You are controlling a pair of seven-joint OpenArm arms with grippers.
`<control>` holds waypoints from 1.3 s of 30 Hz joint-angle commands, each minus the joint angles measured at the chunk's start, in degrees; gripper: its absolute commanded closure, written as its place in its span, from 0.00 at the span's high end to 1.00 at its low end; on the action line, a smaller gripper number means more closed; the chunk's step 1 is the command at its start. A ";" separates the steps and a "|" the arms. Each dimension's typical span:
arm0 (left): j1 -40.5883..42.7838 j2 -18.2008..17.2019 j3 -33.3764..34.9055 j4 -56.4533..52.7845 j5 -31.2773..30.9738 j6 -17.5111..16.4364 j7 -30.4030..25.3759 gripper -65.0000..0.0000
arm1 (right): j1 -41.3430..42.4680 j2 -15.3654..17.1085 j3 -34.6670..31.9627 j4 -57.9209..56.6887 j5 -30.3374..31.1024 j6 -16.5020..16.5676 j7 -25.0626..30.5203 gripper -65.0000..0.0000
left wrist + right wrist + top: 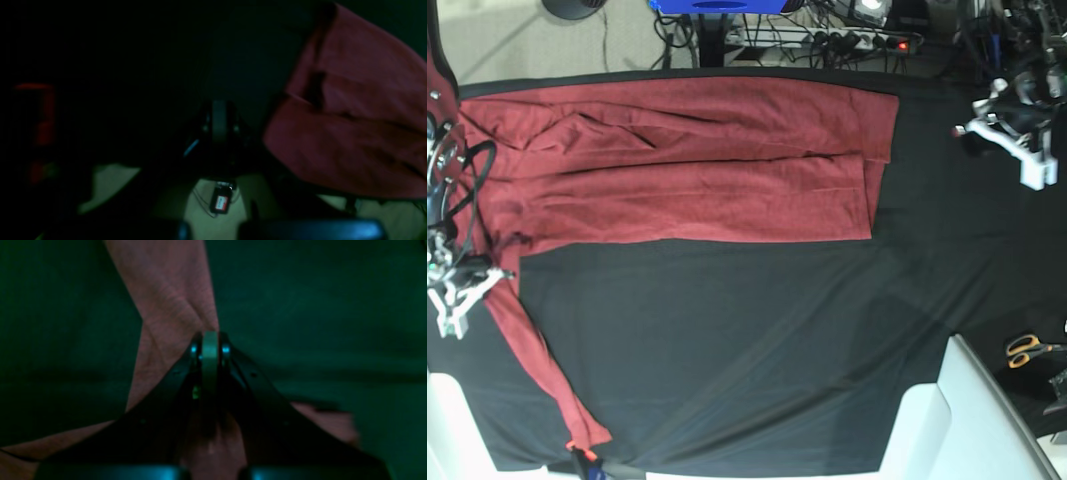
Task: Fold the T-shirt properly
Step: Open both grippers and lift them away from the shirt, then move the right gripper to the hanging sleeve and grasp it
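Shirt (697, 170): one; black cloth (747, 340): one.

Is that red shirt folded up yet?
Partly. The shirt is doubled over along the far edge, but one sleeve trails loose toward the near edge.

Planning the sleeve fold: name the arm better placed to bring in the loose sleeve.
Right. Its tool is shut on the T-shirt at the sleeve trailing down the black cloth. The left tool hangs shut past the hem, holding nothing.
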 commanded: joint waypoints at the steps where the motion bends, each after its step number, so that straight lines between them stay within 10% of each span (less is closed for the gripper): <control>1: 0.06 -0.93 -0.01 0.79 -0.46 0.06 -1.03 0.00 | 0.41 0.72 0.22 3.26 0.49 0.05 -0.30 0.01; 17: -3.01 -1.29 0.35 -3.69 -0.37 0.06 -1.03 0.00 | -25.52 -11.50 -0.22 56.62 0.58 0.22 -24.04 0.01; 39: -4.86 -3.57 7.38 -4.48 -0.37 0.06 -1.20 0.00 | -43.54 -23.81 -0.31 80.54 0.49 5.06 -34.24 0.01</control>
